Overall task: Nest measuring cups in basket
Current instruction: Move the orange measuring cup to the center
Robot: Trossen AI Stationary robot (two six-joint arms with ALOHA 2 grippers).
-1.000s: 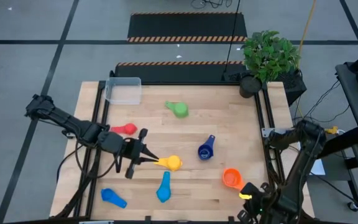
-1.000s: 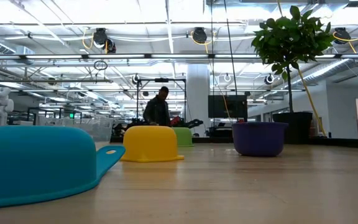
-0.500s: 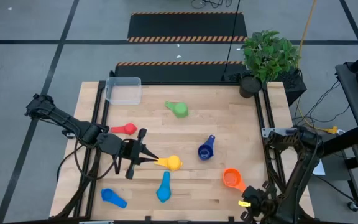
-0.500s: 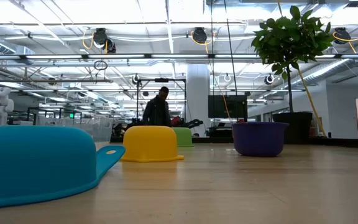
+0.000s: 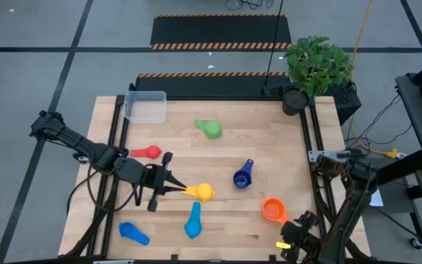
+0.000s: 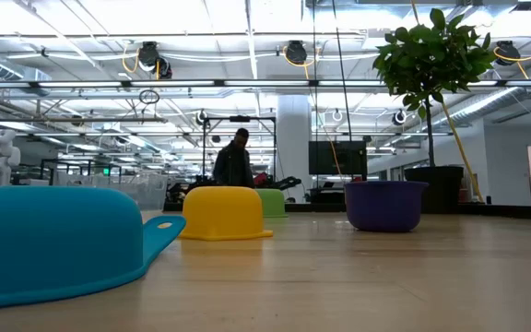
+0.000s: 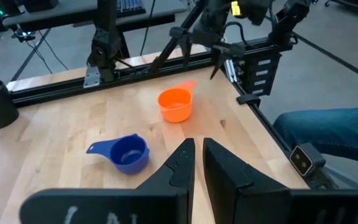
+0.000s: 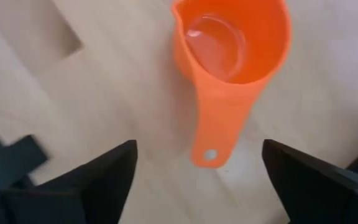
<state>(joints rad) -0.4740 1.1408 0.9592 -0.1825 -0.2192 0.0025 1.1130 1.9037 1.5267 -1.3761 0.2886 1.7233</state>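
Observation:
The yellow cup (image 5: 204,192) lies mouth down at mid table, its handle (image 5: 189,191) pointing left. My left gripper (image 5: 176,188) is shut, its fingertips high above the table. The orange cup (image 5: 272,210) stands mouth up near the right edge. My right gripper (image 8: 198,144) hovers open above its handle (image 8: 211,140), one finger on either side and clear of it. Red (image 5: 151,152), green (image 5: 211,130), navy (image 5: 242,176) and two light blue cups (image 5: 193,220) (image 5: 132,232) lie scattered. The clear basket (image 5: 146,107) sits at the far left corner. My left gripper comes level from the table's left, with its fingertips well above the free end of the yellow cup's handle (image 5: 187,191). The fingers do not touch it. The cup rests rim down on the table.
A potted plant (image 5: 315,67) in a black pot stands at the far right corner. Black frame rails (image 5: 117,139) run along the table's left and right sides. A person stands in the room far behind the table (image 6: 233,161).
My right gripper has come down a little toward the orange cup. The cup stays where it was. My left arm and the yellow cup have kept still.

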